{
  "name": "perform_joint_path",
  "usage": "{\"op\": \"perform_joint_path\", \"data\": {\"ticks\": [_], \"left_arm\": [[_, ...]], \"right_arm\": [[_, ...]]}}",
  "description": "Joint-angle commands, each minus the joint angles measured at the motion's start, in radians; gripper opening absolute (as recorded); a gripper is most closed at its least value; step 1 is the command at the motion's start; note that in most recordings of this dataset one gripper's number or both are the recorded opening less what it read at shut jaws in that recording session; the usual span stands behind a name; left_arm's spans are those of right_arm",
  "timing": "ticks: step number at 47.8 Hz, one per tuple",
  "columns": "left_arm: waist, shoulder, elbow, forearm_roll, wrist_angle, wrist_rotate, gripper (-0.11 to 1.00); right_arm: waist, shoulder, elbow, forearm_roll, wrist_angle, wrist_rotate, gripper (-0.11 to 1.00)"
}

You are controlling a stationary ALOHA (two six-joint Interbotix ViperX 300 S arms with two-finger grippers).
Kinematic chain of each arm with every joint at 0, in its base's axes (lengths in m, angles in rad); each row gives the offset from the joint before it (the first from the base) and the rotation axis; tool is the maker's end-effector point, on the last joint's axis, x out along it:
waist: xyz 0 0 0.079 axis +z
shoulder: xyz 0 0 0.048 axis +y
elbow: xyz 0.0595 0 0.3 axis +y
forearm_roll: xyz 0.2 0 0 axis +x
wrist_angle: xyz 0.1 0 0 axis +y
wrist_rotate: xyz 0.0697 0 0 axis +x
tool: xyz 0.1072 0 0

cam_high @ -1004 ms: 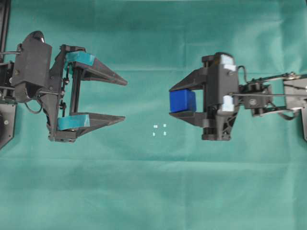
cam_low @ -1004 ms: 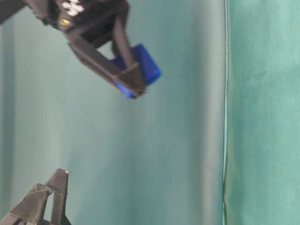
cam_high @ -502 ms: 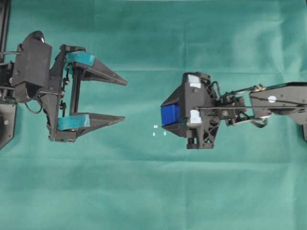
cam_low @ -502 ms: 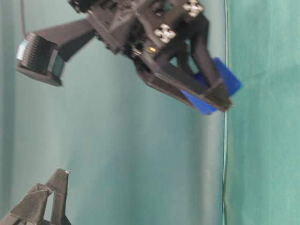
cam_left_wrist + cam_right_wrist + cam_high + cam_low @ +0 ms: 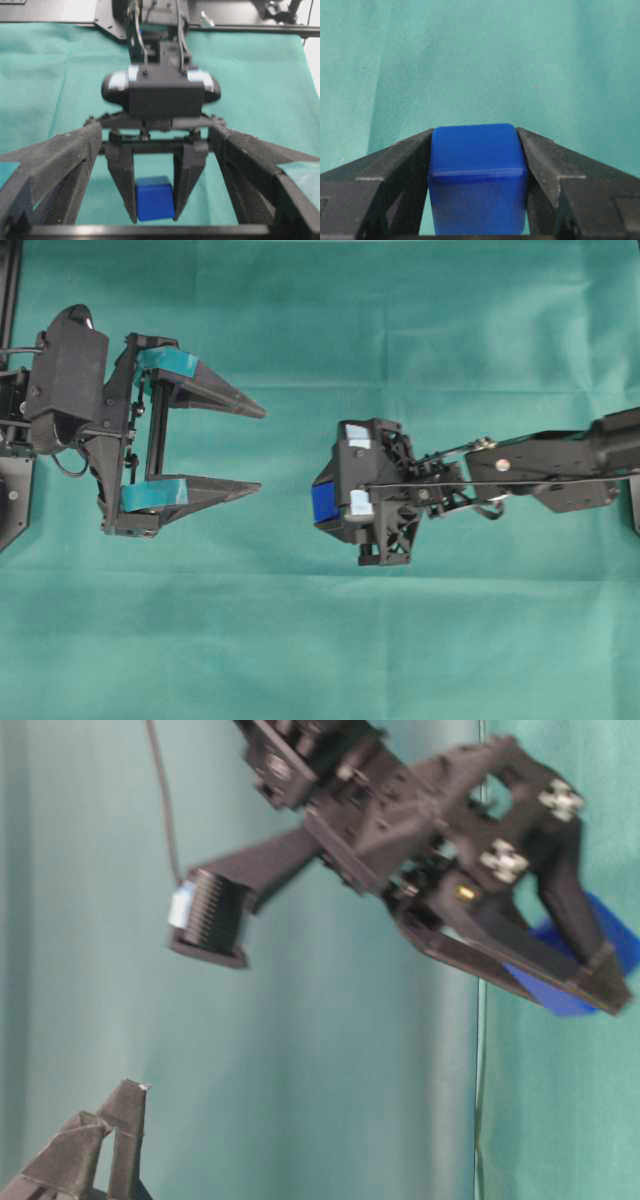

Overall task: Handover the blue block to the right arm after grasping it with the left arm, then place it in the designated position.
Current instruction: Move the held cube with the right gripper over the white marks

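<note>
Right gripper clamps the blue block between its plain black fingers, tilted down over the green cloth mid-table, while the left gripper (teal tape bands on its fingers) sits well apart at left, jaws spread wide and holding nothing.

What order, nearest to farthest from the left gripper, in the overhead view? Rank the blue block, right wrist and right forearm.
From the left gripper:
1. blue block, just right of centre, clamped at the right arm's tip.
2. right wrist, farther right.
3. right forearm, reaching the right edge.
</note>
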Motion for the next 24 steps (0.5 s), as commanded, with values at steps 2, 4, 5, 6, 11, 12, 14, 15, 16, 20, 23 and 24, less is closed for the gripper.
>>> {"op": "perform_joint_path", "data": {"ticks": [2, 4, 5, 6, 11, 12, 14, 15, 16, 20, 23, 24], "left_arm": [[-0.003, -0.002, -0.021, 0.0, -0.005, 0.002, 0.98], [-0.003, -0.003, -0.023, 0.0, -0.005, 0.002, 0.98], [-0.002, -0.002, -0.021, -0.002, -0.005, 0.002, 0.98], [-0.003, -0.002, -0.023, -0.002, -0.005, 0.002, 0.98], [-0.003, -0.002, -0.021, 0.0, -0.005, 0.0, 0.98], [-0.003, -0.002, -0.021, 0.0, -0.003, 0.002, 0.98], [-0.003, -0.002, -0.021, 0.0, -0.003, 0.002, 0.98], [-0.003, -0.002, -0.021, -0.002, -0.003, 0.0, 0.98], [-0.003, -0.002, -0.021, 0.0, -0.002, 0.002, 0.98], [-0.003, -0.003, -0.021, 0.0, -0.002, 0.002, 0.98], [-0.003, -0.002, -0.021, -0.002, -0.002, 0.002, 0.98], [-0.003, -0.003, -0.021, 0.0, -0.002, 0.002, 0.98]], "right_arm": [[-0.005, 0.02, -0.041, 0.003, -0.028, 0.0, 0.54], [-0.008, 0.034, -0.046, 0.003, -0.034, 0.0, 0.54], [-0.009, 0.043, -0.049, 0.005, -0.04, 0.0, 0.54], [-0.011, 0.048, -0.051, 0.003, -0.043, 0.0, 0.54], [-0.014, 0.074, -0.058, 0.005, -0.071, 0.0, 0.54], [-0.015, 0.078, -0.058, 0.003, -0.077, 0.0, 0.54], [-0.017, 0.089, -0.061, 0.003, -0.087, 0.0, 0.54], [-0.018, 0.097, -0.063, 0.003, -0.094, 0.0, 0.54], [-0.02, 0.1, -0.061, 0.005, -0.098, 0.0, 0.54], [-0.021, 0.11, -0.063, 0.005, -0.107, 0.0, 0.54], [-0.021, 0.117, -0.063, 0.006, -0.107, 0.0, 0.54], [-0.021, 0.117, -0.063, 0.006, -0.107, 0.0, 0.54]]}}
